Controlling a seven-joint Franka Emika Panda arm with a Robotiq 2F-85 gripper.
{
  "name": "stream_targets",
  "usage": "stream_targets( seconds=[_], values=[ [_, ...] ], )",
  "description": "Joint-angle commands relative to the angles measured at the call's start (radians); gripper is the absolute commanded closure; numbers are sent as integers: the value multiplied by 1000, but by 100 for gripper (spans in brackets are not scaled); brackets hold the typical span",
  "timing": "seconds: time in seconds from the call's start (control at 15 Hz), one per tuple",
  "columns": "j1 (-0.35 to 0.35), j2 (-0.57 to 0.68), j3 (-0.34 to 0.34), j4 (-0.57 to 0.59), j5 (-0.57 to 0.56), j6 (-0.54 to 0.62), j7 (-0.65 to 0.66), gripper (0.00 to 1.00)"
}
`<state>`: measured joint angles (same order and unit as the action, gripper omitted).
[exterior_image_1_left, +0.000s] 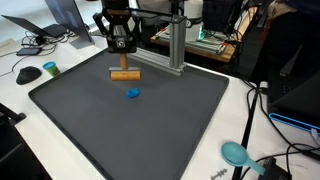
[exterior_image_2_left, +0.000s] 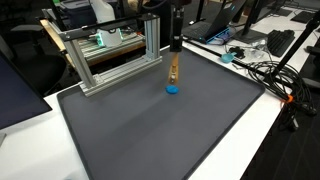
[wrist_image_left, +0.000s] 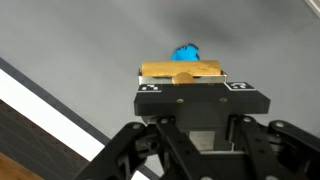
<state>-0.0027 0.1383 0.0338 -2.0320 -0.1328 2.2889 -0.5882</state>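
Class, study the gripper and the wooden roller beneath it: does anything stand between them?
Nothing visible does. The gripper is holding the wooden roller above the mat; the blue piece lies apart on the dark mat, beyond the roller.

Both exterior views: high, different corners, sharing mat (exterior_image_1_left: 130, 130). Wrist view: close, down past gripper (wrist_image_left: 183, 82).

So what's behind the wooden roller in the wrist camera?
A small bright blue object pokes up behind the tan wooden roller, on the dark grey mat. Its lower part is covered by the roller.
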Motion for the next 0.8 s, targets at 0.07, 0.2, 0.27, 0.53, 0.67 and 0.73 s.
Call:
stream_targets(
  seconds=[0.07,0.2,0.27,0.53,0.67,0.73],
  values=[
    [-8,61,4,31,15,0,-5,78],
    [-17,85,13,36,44,8,-41,78],
    [-15,100,11,43,33,8,-22,78],
    [-20,154,14,68,31,17,-16,78],
    [-28,177,19,82,42,25,-30,78],
    [-35,187,23,88,51,33,-42,78]
  ],
)
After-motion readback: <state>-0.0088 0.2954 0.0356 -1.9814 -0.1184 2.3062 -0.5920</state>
